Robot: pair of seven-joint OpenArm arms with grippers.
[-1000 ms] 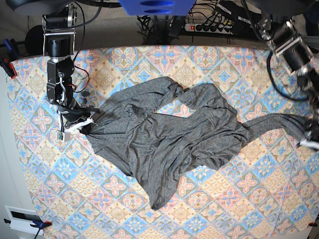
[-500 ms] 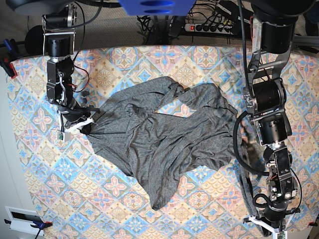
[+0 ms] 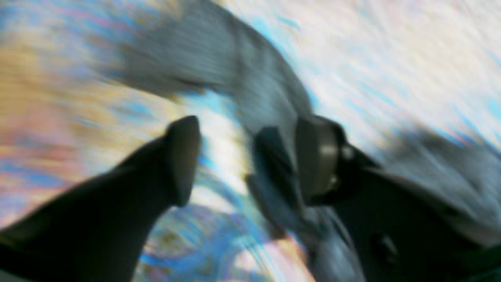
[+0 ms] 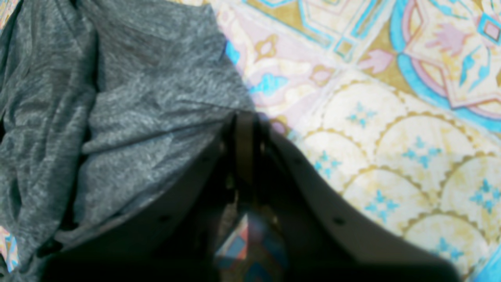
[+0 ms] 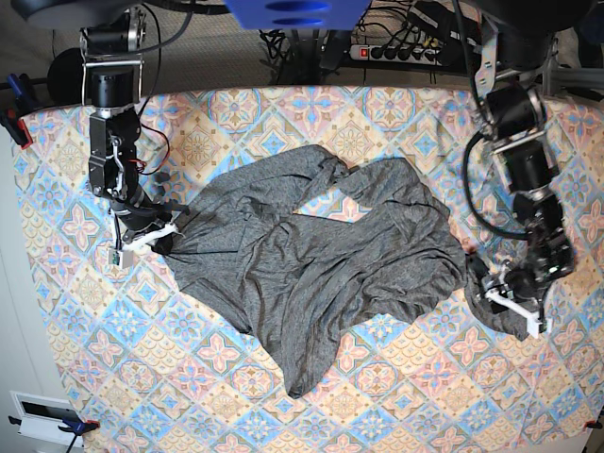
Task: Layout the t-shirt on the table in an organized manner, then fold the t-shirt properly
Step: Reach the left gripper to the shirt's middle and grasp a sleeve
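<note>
On the surface (image 5: pixel 396 104) the shirt (image 5: pixel 311 264) sits crumpled mid-way, right tool (image 5: pixel 156 236) clamped on one edge, left tool (image 5: pixel 510 300) spread open over a sleeve, so flattening's unfinished and folding hasn't started.

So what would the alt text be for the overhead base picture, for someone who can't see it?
A crumpled dark-grey t-shirt lies spread across a table covered in blue, pink and cream tiles. One robot arm's tool, the right tool, pinches the shirt's edge on the picture's left, while the left tool sits open at a bunched sleeve on the picture's right.
</note>
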